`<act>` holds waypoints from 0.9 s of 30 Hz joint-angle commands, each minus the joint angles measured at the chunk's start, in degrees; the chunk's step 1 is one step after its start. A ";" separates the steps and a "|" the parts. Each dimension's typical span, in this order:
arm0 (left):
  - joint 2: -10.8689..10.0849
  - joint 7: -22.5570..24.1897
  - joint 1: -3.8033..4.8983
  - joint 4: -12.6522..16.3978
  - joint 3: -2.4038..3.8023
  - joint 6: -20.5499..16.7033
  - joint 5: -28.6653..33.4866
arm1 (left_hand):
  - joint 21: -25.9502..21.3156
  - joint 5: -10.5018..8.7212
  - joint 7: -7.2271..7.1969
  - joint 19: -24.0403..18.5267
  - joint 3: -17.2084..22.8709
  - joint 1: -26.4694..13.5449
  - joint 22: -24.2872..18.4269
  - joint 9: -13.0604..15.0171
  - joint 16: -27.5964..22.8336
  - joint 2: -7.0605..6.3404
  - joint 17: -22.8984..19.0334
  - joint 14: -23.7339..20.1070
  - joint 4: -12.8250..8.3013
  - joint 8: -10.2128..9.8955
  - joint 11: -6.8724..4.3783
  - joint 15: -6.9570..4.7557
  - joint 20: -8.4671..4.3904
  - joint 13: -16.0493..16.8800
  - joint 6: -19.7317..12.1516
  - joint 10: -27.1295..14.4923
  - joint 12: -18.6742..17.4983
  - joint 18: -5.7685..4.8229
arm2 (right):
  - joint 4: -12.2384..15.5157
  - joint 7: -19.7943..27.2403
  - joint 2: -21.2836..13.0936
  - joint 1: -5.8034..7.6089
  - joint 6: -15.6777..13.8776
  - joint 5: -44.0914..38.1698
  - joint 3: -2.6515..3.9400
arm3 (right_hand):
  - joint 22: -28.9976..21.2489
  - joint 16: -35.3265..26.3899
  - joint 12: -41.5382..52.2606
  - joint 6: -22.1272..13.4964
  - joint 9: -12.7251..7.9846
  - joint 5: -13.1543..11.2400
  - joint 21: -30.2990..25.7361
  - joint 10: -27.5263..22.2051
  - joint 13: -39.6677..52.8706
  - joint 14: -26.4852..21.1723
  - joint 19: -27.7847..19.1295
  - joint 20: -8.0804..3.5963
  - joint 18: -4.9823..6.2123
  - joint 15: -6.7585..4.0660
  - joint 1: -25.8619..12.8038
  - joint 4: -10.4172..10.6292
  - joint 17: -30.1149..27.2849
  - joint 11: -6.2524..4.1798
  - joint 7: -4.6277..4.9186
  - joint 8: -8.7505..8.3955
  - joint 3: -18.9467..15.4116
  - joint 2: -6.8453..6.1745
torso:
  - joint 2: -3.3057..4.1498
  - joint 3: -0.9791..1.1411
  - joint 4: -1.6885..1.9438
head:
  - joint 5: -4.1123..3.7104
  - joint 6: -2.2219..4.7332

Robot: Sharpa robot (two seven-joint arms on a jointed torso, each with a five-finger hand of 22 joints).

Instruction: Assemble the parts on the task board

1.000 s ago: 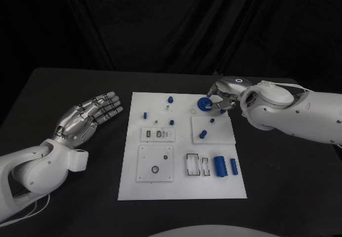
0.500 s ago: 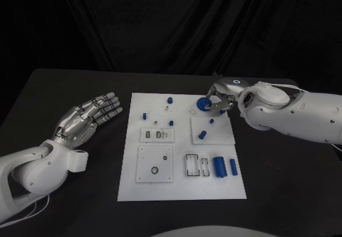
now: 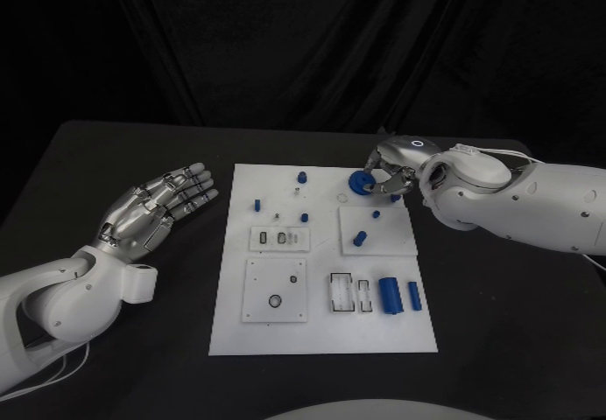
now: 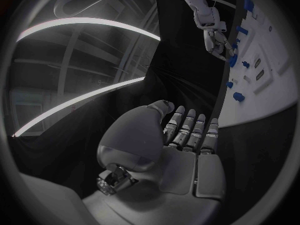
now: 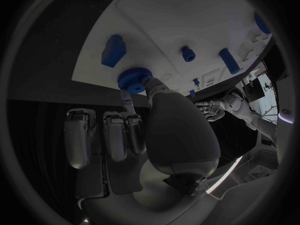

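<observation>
The white task board (image 3: 322, 337) lies in the middle of the black table. My right hand (image 3: 394, 171) hovers at the board's far right corner and pinches a round blue toothed wheel (image 3: 360, 182) between thumb and a finger. In the right wrist view the wheel (image 5: 134, 78) sits at the board's edge, beside a blue block (image 5: 113, 50). My left hand (image 3: 151, 210) lies left of the board, palm up, fingers (image 4: 187, 127) straight and apart, holding nothing.
Small blue pegs (image 3: 257, 205) stand on the board's far half, two (image 3: 360, 237) on a raised square plate. Two blue cylinders (image 3: 391, 295) lie near the front right beside a slotted frame (image 3: 343, 291). Another square plate (image 3: 276, 289) sits front left.
</observation>
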 commanded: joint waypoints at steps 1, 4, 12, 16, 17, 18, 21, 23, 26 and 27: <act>0.14 11.03 0.03 -0.11 0.04 0.96 -0.38 | 0.11 0.08 2.36 0.23 0.35 -0.55 0.01 -0.02 0.12 0.01 -0.01 -0.15 -0.05 0.03 0.12 0.14 0.22 0.01 -0.15 0.08 0.00 -0.74 | 0.05 0.62 -0.05 -0.37 -0.98 -0.39 -0.15 | 11.45 0.14 0.15 2.80 3.12 0.80 -0.22 5.98 15.05 6.12 2.52 -0.55 -0.78 -0.56 0.76 -0.62 15.08 -0.66 -2.57 1.84 -0.01 0.43 | 0.01 0.00 -0.03 | 0.13 -0.01; 0.17 10.95 0.03 -0.24 0.04 0.99 -0.38 | 0.11 0.08 2.36 0.23 0.35 -0.55 0.01 -0.02 0.12 0.01 -0.01 -0.15 -0.05 0.03 0.12 0.14 0.22 0.01 -0.15 0.08 0.00 -0.74 | 0.16 0.65 -0.11 -0.39 -1.00 -0.39 -0.15 | 11.46 0.14 0.15 2.84 3.83 1.46 -0.23 5.98 15.05 6.12 2.53 -0.73 -0.78 -0.70 0.80 -0.99 15.08 -0.82 -2.72 2.30 0.12 0.44 | 0.00 -0.01 -0.06 | 0.17 0.02; 0.04 10.81 0.03 -0.35 0.04 1.08 -0.38 | 0.11 0.08 2.36 0.23 0.35 -0.55 0.01 -0.02 0.12 0.01 -0.01 -0.15 -0.05 0.03 0.12 0.14 0.22 0.01 -0.15 0.08 0.00 -0.74 | 0.69 0.89 -0.44 -0.41 -1.37 -0.39 -0.15 | 11.62 0.14 0.15 2.45 6.49 4.80 -0.19 5.98 15.05 6.12 2.65 -1.11 -0.83 -1.06 0.49 -1.97 15.08 -1.16 -3.05 3.80 0.75 0.37 | -0.04 -0.04 -0.14 | 0.69 0.11; -0.18 10.76 0.03 -0.29 0.04 1.03 -0.38 | 0.11 0.08 2.36 0.23 0.35 -0.55 0.01 -0.02 0.12 0.01 -0.01 -0.15 -0.05 0.03 0.12 0.14 0.22 0.01 -0.15 0.08 0.00 -0.74 | 1.60 0.87 -0.85 -0.38 -1.98 -0.39 -0.13 | 11.78 0.14 0.15 2.22 7.08 5.38 -0.04 5.98 15.05 6.12 2.81 -1.15 -0.89 -1.09 0.09 -1.96 15.08 -1.16 -3.05 4.07 0.82 0.27 | -0.05 -0.02 -0.09 | 0.86 0.22; -0.23 10.74 0.03 -0.27 0.04 1.01 -0.38 | 0.14 0.05 2.37 0.28 0.44 -0.59 0.02 -0.02 0.20 0.01 0.00 -0.13 -0.07 0.01 0.14 0.18 0.24 0.01 -0.18 0.07 0.03 -0.75 | 1.96 0.86 -0.99 -0.34 -2.13 -0.39 -0.12 | 11.83 0.14 0.15 2.17 7.17 5.41 0.02 5.98 15.05 6.12 2.86 -1.15 -0.91 -1.08 -0.02 -1.92 15.08 -1.13 -3.02 4.09 0.81 0.24 | -0.05 -0.03 -0.08 | 0.86 0.24; -0.26 10.73 0.03 -0.26 0.04 0.98 -0.38 | 0.14 0.05 2.37 0.28 0.44 -0.59 0.02 -0.02 0.20 0.01 0.00 -0.13 -0.07 0.01 0.14 0.18 0.24 0.01 -0.18 0.07 0.03 -0.75 | 2.27 0.85 -1.08 -0.27 -2.26 -0.39 -0.12 | 11.86 0.14 0.15 2.11 7.30 5.44 0.04 5.98 15.05 6.12 2.88 -1.15 -0.92 -1.06 -0.19 -1.86 15.08 -1.08 -2.99 4.14 0.80 0.21 | -0.05 -0.02 -0.07 | 0.86 0.27; -0.29 10.68 0.03 -0.28 0.04 0.94 -0.38 | 0.14 0.05 2.37 0.28 0.44 -0.59 0.02 -0.02 0.20 0.01 0.00 -0.13 -0.07 0.01 0.14 0.18 0.24 0.01 -0.18 0.07 0.03 -0.75 | 3.35 0.84 -1.24 0.18 -2.68 -0.39 -0.10 | 11.97 0.14 0.15 1.99 7.52 5.48 0.14 5.98 15.05 6.12 2.99 -1.13 -0.97 -1.01 -0.51 -1.71 15.08 -1.02 -2.94 4.21 0.79 0.17 | -0.05 -0.01 -0.08 | 0.97 0.37; -0.24 10.65 0.03 -0.32 0.04 0.94 -0.38 | 0.14 0.05 2.37 0.28 0.44 -0.59 0.02 -0.02 0.20 0.01 0.00 -0.13 -0.07 0.01 0.14 0.18 0.24 0.01 -0.18 0.07 0.03 -0.75 | 4.22 0.81 -1.23 0.53 -2.80 -0.30 -0.09 | 12.05 0.14 0.15 1.83 7.69 5.45 0.22 5.98 15.05 6.12 3.07 -1.10 -1.00 -0.98 -0.82 -1.56 15.08 -0.97 -2.88 4.21 0.78 0.11 | -0.06 -0.02 -0.11 | 1.05 0.32; -0.09 10.62 0.03 -0.41 0.04 0.97 -0.38 | 0.18 0.04 2.38 0.33 0.49 -0.61 0.04 -0.02 0.32 0.00 0.02 -0.07 -0.08 0.01 0.16 0.20 0.25 0.02 -0.13 0.12 0.09 -0.75 | 5.55 1.00 -0.75 0.96 -3.08 -0.03 -0.08 | 12.09 0.14 0.15 1.61 7.84 5.15 0.25 5.98 15.05 6.12 3.11 -1.07 -1.01 -0.94 -1.01 -1.47 15.08 -0.92 -2.85 4.16 0.83 0.08 | -0.10 -0.06 -0.20 | 1.04 0.32; -0.01 10.61 0.03 -0.45 0.04 0.99 -0.38 | 0.18 0.04 2.38 0.33 0.49 -0.61 0.04 -0.02 0.32 0.00 0.02 -0.07 -0.08 0.01 0.16 0.20 0.25 0.02 -0.13 0.12 0.09 -0.75 | 5.88 1.12 -0.45 1.04 -3.13 0.02 -0.07 | 12.11 0.14 0.15 1.60 7.85 5.12 0.28 5.98 15.05 6.12 3.14 -1.07 -1.02 -0.94 -1.00 -1.48 15.08 -0.92 -2.85 4.16 0.85 0.09 | -0.10 -0.08 -0.21 | 1.04 0.32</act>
